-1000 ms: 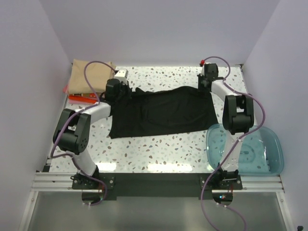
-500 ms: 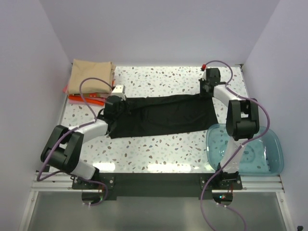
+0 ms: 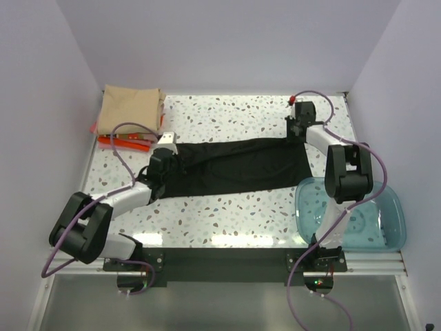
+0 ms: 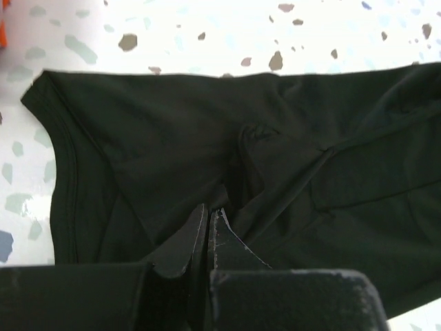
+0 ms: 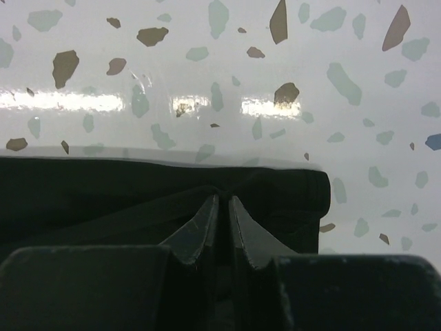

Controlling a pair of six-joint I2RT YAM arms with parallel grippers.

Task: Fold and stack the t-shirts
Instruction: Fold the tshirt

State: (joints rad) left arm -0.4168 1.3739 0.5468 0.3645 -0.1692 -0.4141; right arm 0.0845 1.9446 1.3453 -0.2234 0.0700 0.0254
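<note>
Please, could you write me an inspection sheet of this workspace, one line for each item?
Surface: speckled table, no spills seen.
Job's things: black shirt stretched in a long band across the middle; tan shirt folded at the far left corner, lying on the red-orange shirt.
Clutter: teal bowl at the near right, nothing seen inside.
Grippers: left gripper shut on the black shirt's left end; right gripper shut on its far right hem.
Cables: purple cables loop over both arms, not caught on cloth.
Surroundings: pale walls on three sides.
</note>
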